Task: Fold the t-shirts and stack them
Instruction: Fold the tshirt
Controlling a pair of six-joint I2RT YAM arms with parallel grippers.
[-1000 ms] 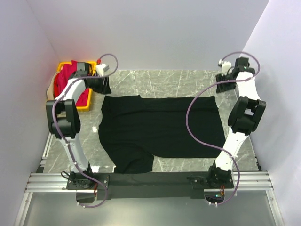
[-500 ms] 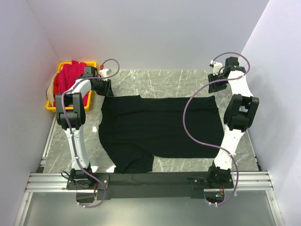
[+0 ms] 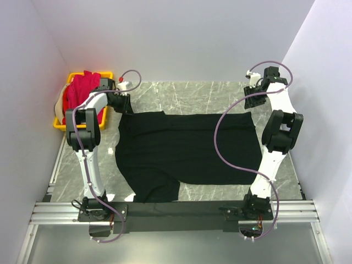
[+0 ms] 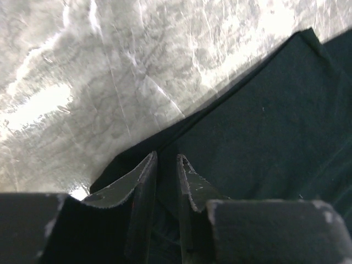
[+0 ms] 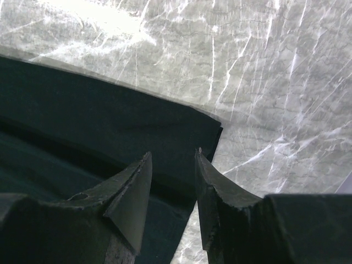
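Observation:
A large black t-shirt (image 3: 187, 148) lies spread flat on the marble table. My left gripper (image 3: 124, 104) is at its far left corner. In the left wrist view its fingers (image 4: 166, 157) stand a narrow gap apart, not yet closed on the shirt's edge (image 4: 264, 126). My right gripper (image 3: 254, 102) is at the far right corner. In the right wrist view its jaws (image 5: 173, 154) are open, hovering above the black cloth's corner (image 5: 82, 110). Magenta-pink t-shirts (image 3: 82, 88) lie heaped in the crate at the far left.
A yellow plastic crate (image 3: 58, 125) stands at the far left, against the left wall. White walls close in the table on three sides. The shirt's near left part hangs bunched near the front rail (image 3: 176, 209).
My left gripper moved down to the black shirt's far left corner. My right gripper moved slightly left above the far right corner. Little has moved in the last half second.

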